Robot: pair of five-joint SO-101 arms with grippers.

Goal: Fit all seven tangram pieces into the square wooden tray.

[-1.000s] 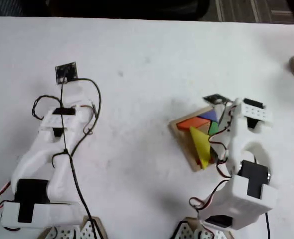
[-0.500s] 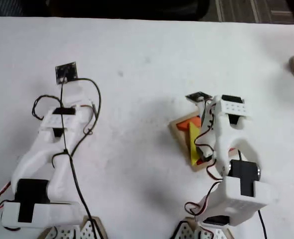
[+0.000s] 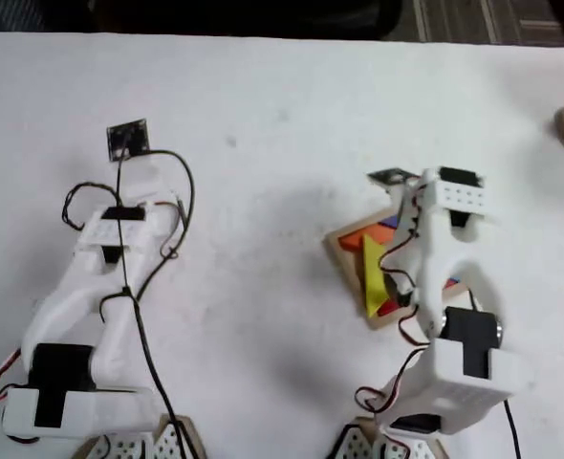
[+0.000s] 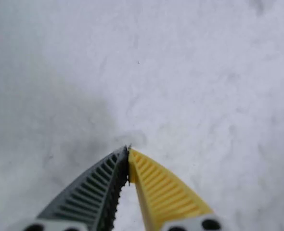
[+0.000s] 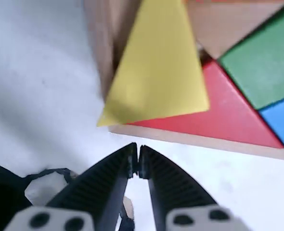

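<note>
A square wooden tray (image 3: 343, 251) sits turned corner-on toward the right side of the white desk (image 3: 263, 96). Flat coloured pieces lie inside it: an orange piece (image 3: 362, 236), a red piece (image 5: 224, 113), a green piece (image 5: 262, 65) and a blue piece (image 5: 282, 124), edge to edge. A large yellow triangle (image 5: 156, 72) is not seated. It rests tilted on the red piece and across the tray's rim, with one corner jutting out over the desk.

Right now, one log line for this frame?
left gripper shut, over table | right gripper shut, empty, beside tray | yellow triangle across tray rim, atop red piece
</note>
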